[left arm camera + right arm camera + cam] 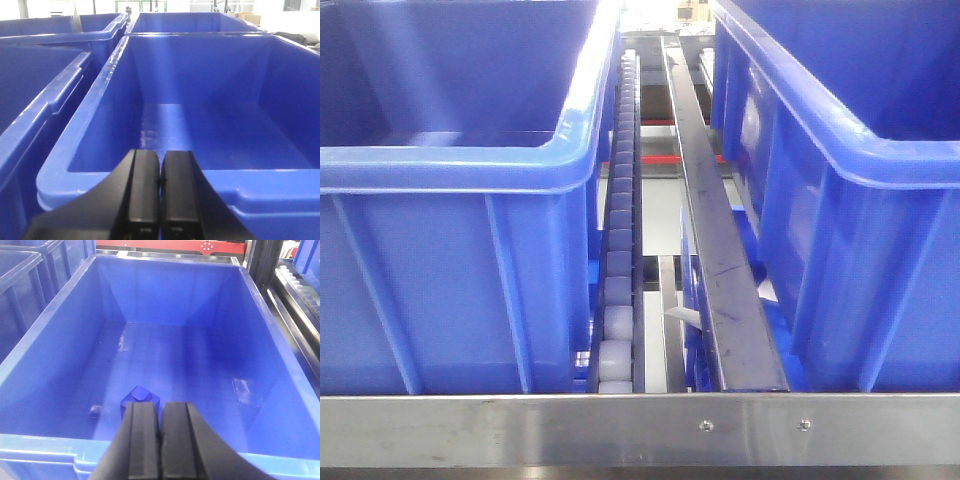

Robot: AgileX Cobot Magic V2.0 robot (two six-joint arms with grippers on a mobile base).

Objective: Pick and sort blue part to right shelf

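Note:
A small blue part (139, 399), a hexagonal block, lies on the floor of a large blue bin (45, 340) in the right wrist view. My right gripper (159, 412) hovers above the bin's near rim, shut and holding nothing, with the part just beyond its left finger. My left gripper (160, 162) is also shut and holds nothing, above the near rim of another blue bin (100, 100) whose floor is bare. The shelf's steel front rail (640, 430) and a track of white rollers (620, 250) show in the front view.
Two blue bins (450, 250) (860, 220) flank the roller track and a dark steel divider bar (720, 260). More blue bins (30, 80) stand to the left in the left wrist view. A small pale scrap (94, 410) lies on the bin floor left of the part.

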